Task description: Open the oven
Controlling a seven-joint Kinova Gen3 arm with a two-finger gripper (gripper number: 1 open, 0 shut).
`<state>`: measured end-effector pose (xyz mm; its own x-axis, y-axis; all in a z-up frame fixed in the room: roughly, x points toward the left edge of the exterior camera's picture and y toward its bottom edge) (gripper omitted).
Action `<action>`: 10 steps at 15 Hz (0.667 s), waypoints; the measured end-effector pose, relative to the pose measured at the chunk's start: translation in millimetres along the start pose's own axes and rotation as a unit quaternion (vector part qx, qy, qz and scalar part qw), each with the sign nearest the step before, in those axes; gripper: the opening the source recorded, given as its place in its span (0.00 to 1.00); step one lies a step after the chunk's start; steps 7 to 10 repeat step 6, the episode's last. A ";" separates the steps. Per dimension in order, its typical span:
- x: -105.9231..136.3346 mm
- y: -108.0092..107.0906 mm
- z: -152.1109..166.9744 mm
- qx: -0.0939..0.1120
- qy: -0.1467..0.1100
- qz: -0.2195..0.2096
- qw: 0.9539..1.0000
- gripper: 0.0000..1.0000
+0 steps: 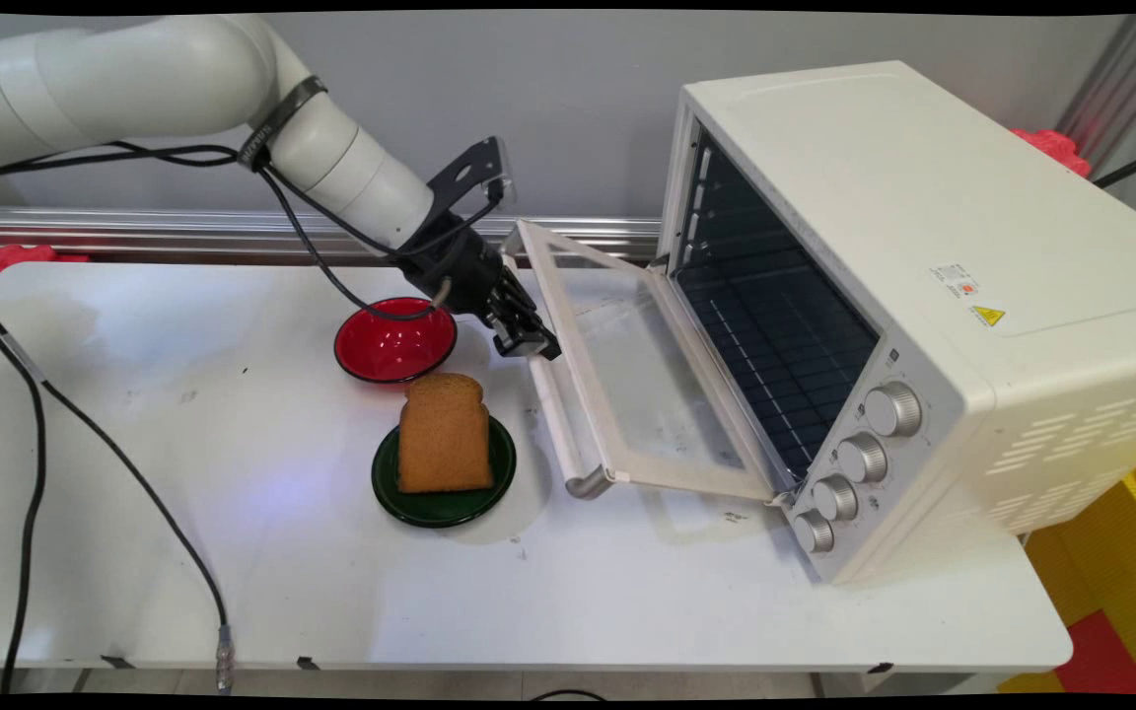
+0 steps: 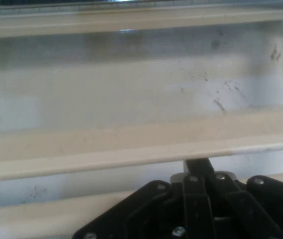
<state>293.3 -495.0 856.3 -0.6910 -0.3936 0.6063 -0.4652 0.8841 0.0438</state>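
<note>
My gripper (image 1: 529, 345) is near the middle of the handle (image 1: 560, 426) of the white toaster oven's (image 1: 923, 247) door (image 1: 647, 385), which hangs partly open, slanting up from its hinge. In the hand view the cream edge of the door frame crosses just above the black linkage. The fingers are drawn together, and their tips (image 2: 196, 163) meet the edge and are hidden behind it. Nothing is clamped between them. Beyond the edge lies the door's glass pane (image 2: 141, 89). The oven's dark inside with its wire rack (image 1: 775, 325) is exposed.
A slice of brown bread (image 1: 443, 434) stands on a dark green plate (image 1: 445, 505) just left of the handle. An empty red bowl (image 1: 392, 340) sits behind it, under my wrist. Black cables (image 1: 134, 473) trail across the table's left side. The oven's knobs (image 1: 864, 459) face the near right.
</note>
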 end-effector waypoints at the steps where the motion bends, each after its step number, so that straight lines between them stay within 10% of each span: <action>1: -2.5 -0.6 0.7 0.000 0.000 0.001 1.000 0.00; 10: -14.7 -2.4 4.4 -0.002 -0.001 0.007 1.000 0.00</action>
